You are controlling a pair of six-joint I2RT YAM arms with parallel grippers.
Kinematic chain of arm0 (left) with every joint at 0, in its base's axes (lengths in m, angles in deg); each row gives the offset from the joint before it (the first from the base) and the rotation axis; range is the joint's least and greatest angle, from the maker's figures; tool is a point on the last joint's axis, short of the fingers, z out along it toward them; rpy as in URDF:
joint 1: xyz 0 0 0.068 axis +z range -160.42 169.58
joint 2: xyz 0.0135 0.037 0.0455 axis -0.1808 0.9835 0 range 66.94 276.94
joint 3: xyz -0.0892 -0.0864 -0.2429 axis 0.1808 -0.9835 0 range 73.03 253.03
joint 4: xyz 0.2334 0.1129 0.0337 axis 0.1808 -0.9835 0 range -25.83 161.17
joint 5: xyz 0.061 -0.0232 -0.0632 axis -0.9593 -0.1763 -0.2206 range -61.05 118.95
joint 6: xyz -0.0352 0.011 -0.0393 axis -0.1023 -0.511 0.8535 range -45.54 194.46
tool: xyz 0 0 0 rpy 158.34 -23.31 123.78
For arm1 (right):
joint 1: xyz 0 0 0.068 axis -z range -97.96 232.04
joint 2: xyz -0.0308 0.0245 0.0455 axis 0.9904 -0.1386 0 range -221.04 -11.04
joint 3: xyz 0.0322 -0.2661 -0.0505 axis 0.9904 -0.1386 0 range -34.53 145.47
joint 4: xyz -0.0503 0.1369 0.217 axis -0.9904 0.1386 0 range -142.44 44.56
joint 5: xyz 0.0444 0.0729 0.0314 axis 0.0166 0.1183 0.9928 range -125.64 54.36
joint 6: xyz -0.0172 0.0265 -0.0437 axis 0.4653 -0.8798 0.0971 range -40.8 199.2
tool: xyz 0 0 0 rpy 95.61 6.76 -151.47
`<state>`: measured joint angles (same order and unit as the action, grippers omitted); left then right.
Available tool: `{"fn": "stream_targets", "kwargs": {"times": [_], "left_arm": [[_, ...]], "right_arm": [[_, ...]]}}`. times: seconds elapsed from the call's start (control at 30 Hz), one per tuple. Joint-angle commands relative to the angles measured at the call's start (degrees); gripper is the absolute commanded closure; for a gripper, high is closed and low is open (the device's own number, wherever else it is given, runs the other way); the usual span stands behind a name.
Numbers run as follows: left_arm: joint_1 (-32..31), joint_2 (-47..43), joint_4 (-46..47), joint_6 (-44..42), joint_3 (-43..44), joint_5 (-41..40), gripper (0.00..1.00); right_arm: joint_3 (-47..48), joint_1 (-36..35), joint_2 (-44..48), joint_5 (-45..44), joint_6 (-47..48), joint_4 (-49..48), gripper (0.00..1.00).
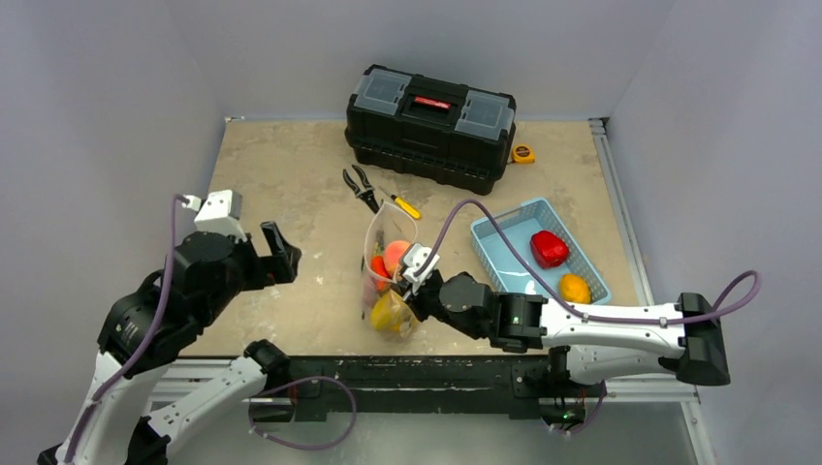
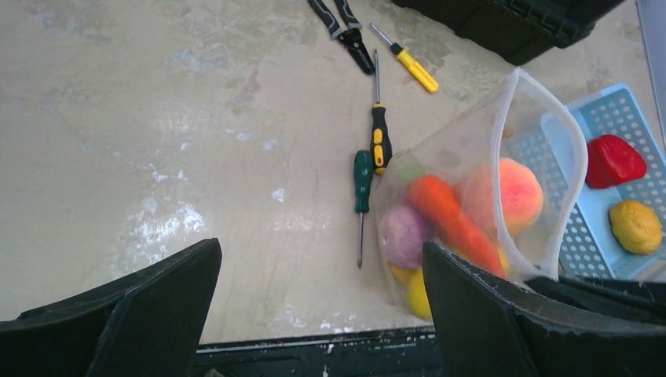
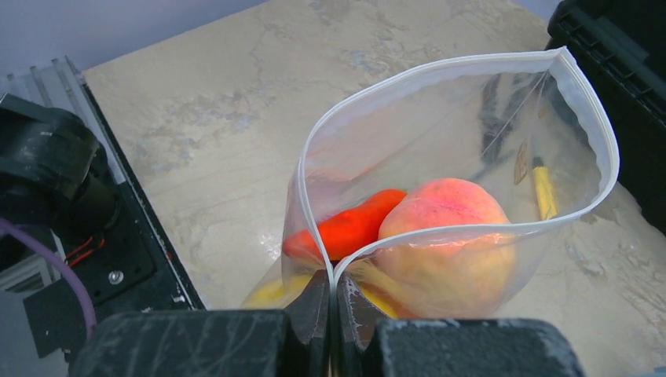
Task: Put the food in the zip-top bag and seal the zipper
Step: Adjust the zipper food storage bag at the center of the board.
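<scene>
A mottled beige table (image 1: 281, 165) sits between pale grey walls, with a black toolbox (image 1: 431, 126) at its far edge and a light blue basket (image 1: 514, 232) to the right. Near the front edge, the right gripper (image 3: 334, 287) has its jaws pressed together on the rim of the zip-top bag (image 3: 471, 157), pinching both plastic layers where the two sides of the zipper (image 3: 440, 67) meet. The rest of the strip gapes in a wide loop, so the mouth is unsealed. Inside the bag lie a peach (image 3: 448, 228), a carrot (image 3: 349, 228), a purple piece (image 2: 404, 236) and something yellow (image 3: 271, 292) at the bottom. A red toy (image 1: 549, 248) and an orange-yellow toy (image 1: 574, 288) lie in the basket, outside the bag. The left gripper (image 2: 318, 259) hangs over bare table left of the bag, its fingers (image 2: 157, 298) spread wide, holding and touching nothing. Two screwdrivers, one green-handled (image 2: 362, 182) and one black-and-yellow (image 2: 380, 137), lie just beside the bag's left side
</scene>
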<state>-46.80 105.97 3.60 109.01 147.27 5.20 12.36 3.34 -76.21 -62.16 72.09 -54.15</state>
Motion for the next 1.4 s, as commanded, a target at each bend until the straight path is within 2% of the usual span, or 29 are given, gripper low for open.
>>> {"fn": "stream_targets", "kwargs": {"times": [0.0, 0.1, 0.17, 0.33, 0.47, 0.6, 0.73, 0.83, 0.93, 1.0, 1.13, 1.3, 1.37], "left_arm": [[0.2, -3.6, 1.6, -2.8, -0.9, 9.6, 0.03], [0.2, -5.1, 16.3, -11.7, -5.9, 29.7, 0.06], [-0.4, -5.1, 26.1, -17.2, -9.8, 38.9, 0.08], [-3.2, -4.3, 44.6, -33.2, -17.9, 51.1, 0.11], [-5.4, -0.9, 45.2, -47.9, -19.0, 61.1, 0.06], [-9.9, 4.0, 42.1, -58.8, -19.1, 60.1, 0.04], [-15.1, 10.5, 38.6, -67.0, -18.7, 55.0, 0.04], [-15.4, 12.0, 39.5, -68.8, -20.1, 53.0, 0.06], [-15.6, 10.5, 40.9, -69.0, -22.0, 50.4, 0.12], [-15.5, 9.0, 43.9, -68.6, -24.8, 49.0, 0.18], [-15.6, 10.3, 47.0, -69.1, -28.2, 43.9, 0.37], [-15.6, 13.0, 46.5, -68.2, -26.2, 38.0, 0.77], [-15.6, 13.0, 46.2, -67.4, -25.6, 35.5, 0.97]], "right_arm": [[-2.6, 2.2, 4.8, 8.8, 6.6, -4.4, 1.0], [-3.2, 3.7, 7.0, 16.3, 9.6, -3.1, 1.0], [-3.3, 4.7, 8.0, 20.4, 10.4, -2.6, 1.0], [-0.9, 5.8, 7.1, 23.4, 10.5, 1.5, 1.0], [-0.7, 6.0, 8.9, 23.1, 9.6, 4.1, 1.0], [0.5, 6.2, 9.7, 22.8, 8.7, 6.8, 1.0], [2.0, 6.1, 8.8, 23.9, 7.5, 9.2, 1.0], [2.7, 6.2, 8.3, 24.6, 7.5, 10.8, 1.0], [3.7, 6.2, 8.1, 24.8, 7.5, 12.4, 1.0], [4.2, 6.2, 8.2, 25.5, 7.5, 13.0, 1.0], [3.6, 6.2, 8.8, 25.8, 5.5, 12.6, 1.0], [2.8, 6.2, 9.2, 22.0, 5.5, 12.7, 1.0], [2.7, 6.2, 9.2, 18.8, 5.3, 12.7, 1.0]]}}
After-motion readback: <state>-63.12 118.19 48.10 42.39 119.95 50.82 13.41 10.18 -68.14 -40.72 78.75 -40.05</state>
